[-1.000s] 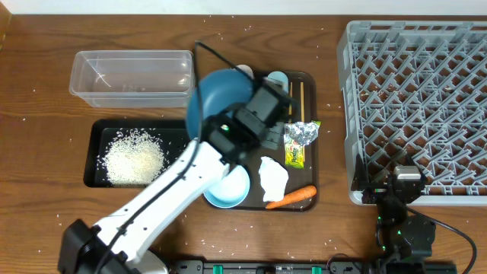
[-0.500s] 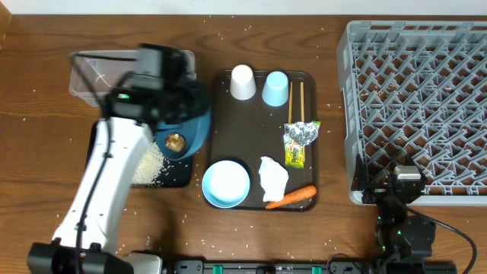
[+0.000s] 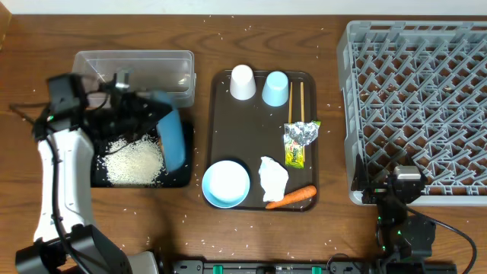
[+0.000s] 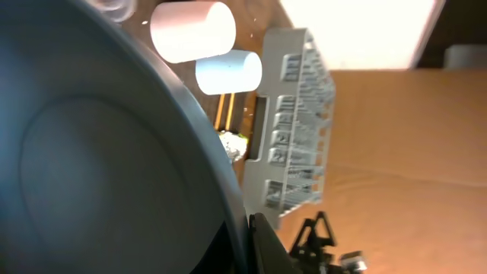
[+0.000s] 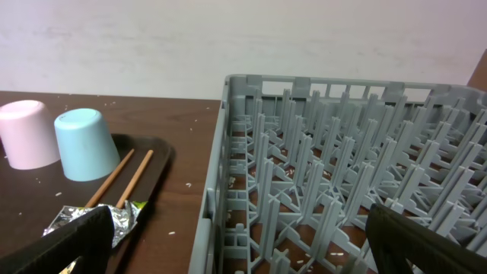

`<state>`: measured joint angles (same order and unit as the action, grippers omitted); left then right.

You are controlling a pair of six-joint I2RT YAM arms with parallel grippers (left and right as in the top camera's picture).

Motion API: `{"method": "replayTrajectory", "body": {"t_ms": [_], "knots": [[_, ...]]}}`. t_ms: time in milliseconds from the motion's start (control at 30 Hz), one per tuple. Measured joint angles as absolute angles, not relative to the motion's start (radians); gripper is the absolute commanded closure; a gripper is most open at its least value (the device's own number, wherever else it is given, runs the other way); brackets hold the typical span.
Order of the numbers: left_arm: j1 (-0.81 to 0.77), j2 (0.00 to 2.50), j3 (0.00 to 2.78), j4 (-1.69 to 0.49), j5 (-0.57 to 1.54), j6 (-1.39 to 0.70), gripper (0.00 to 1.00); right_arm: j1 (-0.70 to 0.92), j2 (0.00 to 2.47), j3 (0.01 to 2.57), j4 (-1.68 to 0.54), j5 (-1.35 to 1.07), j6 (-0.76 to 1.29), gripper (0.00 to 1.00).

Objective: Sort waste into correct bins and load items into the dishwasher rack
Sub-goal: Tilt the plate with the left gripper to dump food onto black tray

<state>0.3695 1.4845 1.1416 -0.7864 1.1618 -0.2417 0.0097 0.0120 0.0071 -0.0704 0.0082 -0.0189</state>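
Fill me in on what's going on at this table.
The left gripper is clamped on the dark-blue plate, holding it tipped on edge over the black tray, where rice lies piled. The right gripper hangs open at the front of the dishwasher rack, which holds no dishes yet. The bowl, white cup, light-blue cup and chopsticks sit on the brown tray.

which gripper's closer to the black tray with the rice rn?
Left. The left gripper is over the black tray, shut on the dark-blue plate tilted above it. The right gripper sits open beside the dishwasher rack, beyond the brown tray.
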Motion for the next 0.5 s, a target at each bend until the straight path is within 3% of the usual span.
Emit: {"method": "replayTrajectory", "body": {"t_ms": [500], "knots": [[0.622, 1.485, 1.066, -0.787, 1.503, -0.149, 0.94, 0.010, 0.012, 0.007, -0.070, 0.008, -0.019, 0.01]]}}
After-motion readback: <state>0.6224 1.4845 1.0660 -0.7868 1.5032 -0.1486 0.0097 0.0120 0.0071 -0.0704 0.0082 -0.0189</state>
